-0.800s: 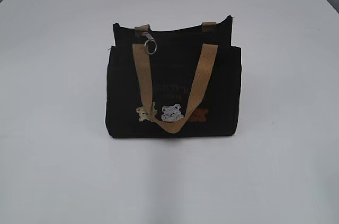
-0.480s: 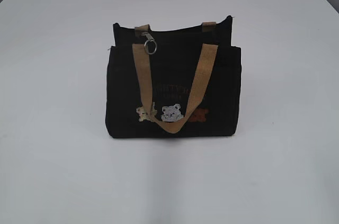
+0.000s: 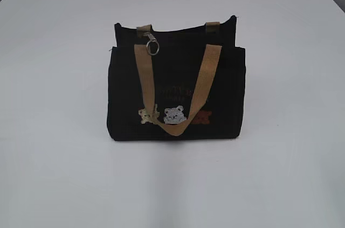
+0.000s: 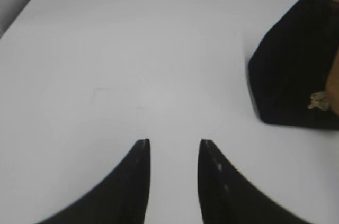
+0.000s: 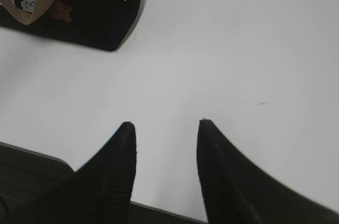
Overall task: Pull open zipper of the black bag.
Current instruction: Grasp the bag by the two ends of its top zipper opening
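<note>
Both grippers, left gripper and right gripper, are parted and empty, well short of the black bag. The zipper pull hangs at the bag's top-left end; the line runs right, so the left arm looks nearer.

The black bag is seen standing upright on the white table, in the middle of the exterior view. It is small and made of dark cloth. Two tan handles are sewn to it; the front one is hung down over the front side in a U shape. Little bear patches are seen low on the front, with faint letters above them. The zipper is run along the top edge as a dark line. Its silver clasp and ring are hung down near the left end, just beside the front handle
</note>
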